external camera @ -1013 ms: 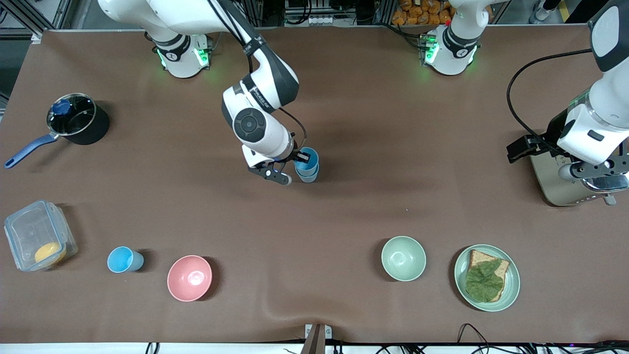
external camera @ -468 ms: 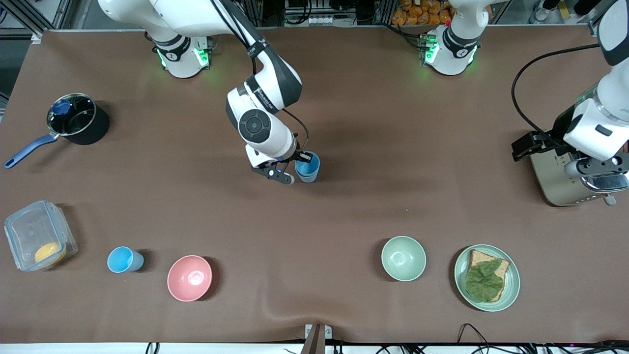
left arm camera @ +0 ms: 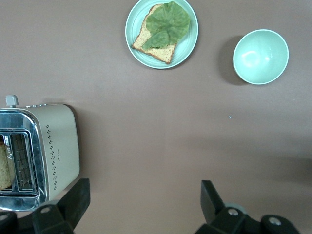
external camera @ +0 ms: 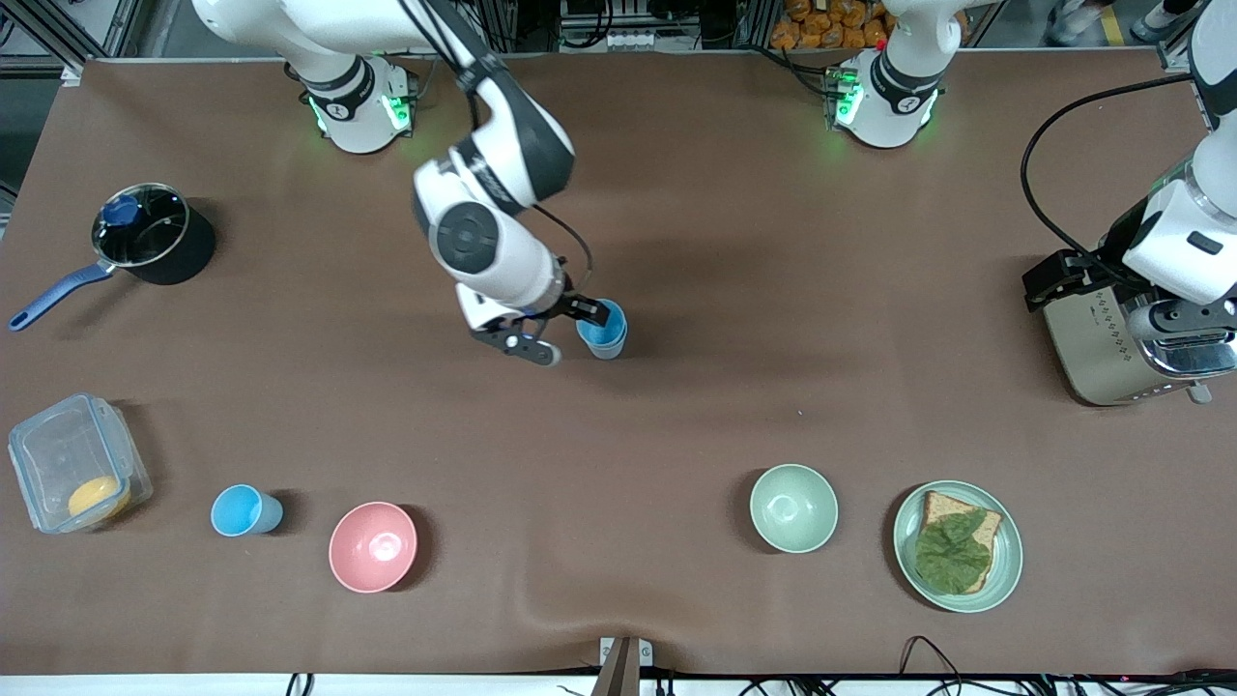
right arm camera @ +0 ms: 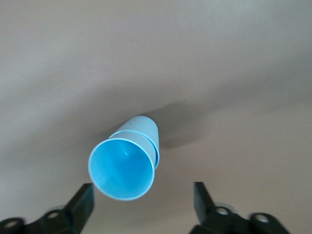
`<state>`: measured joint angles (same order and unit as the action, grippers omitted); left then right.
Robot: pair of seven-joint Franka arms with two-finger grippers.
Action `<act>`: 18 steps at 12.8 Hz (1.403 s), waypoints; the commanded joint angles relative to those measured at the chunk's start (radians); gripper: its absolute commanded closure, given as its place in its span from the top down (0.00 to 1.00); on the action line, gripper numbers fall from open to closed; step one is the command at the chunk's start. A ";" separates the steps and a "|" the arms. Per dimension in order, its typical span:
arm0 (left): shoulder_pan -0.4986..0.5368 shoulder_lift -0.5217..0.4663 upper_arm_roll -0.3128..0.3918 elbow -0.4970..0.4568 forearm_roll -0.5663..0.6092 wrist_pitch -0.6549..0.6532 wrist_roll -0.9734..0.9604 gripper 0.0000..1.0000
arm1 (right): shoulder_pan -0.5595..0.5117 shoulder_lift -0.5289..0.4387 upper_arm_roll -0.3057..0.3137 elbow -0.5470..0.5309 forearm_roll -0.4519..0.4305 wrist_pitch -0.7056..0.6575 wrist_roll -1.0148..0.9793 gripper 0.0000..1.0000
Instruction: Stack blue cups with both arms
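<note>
Brown surface (external camera: 676, 435): our open right hand (external camera: 570, 333) sits beside stacked cups (external camera: 603, 332); open left hand (external camera: 1174, 333) waits over toaster (external camera: 1102, 358).

Your right arm reaches from its base at the counter's top edge toward the middle, its right pincer (external camera: 559, 333) low, fingers (right arm camera: 78, 204) spread apart. Your left arm waits high over the counter's left-arm end, left pincer (left arm camera: 141, 207) wide open.
</note>
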<state>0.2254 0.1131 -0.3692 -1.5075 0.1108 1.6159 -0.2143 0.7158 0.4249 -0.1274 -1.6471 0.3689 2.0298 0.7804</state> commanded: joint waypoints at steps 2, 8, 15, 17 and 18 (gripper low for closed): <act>0.006 -0.010 -0.005 0.006 0.021 -0.019 0.026 1.00 | -0.143 -0.116 -0.006 -0.025 -0.019 -0.132 -0.321 1.00; 0.006 -0.024 -0.008 0.006 0.020 -0.036 0.026 1.00 | -0.359 -0.253 -0.029 -0.033 -0.249 -0.371 -0.720 1.00; 0.006 -0.026 -0.008 0.047 0.018 -0.106 0.027 1.00 | -0.687 -0.432 0.125 -0.025 -0.369 -0.454 -0.866 1.00; 0.006 -0.029 -0.010 0.049 0.017 -0.111 0.029 1.00 | -0.836 -0.457 0.277 0.001 -0.375 -0.499 -0.854 1.00; 0.006 -0.033 -0.010 0.049 0.015 -0.119 0.029 1.00 | -0.854 -0.459 0.297 0.028 -0.375 -0.525 -0.845 1.00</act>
<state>0.2251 0.0968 -0.3718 -1.4673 0.1109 1.5264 -0.2133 -0.0568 -0.0138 0.0829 -1.6412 0.0173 1.5409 -0.0847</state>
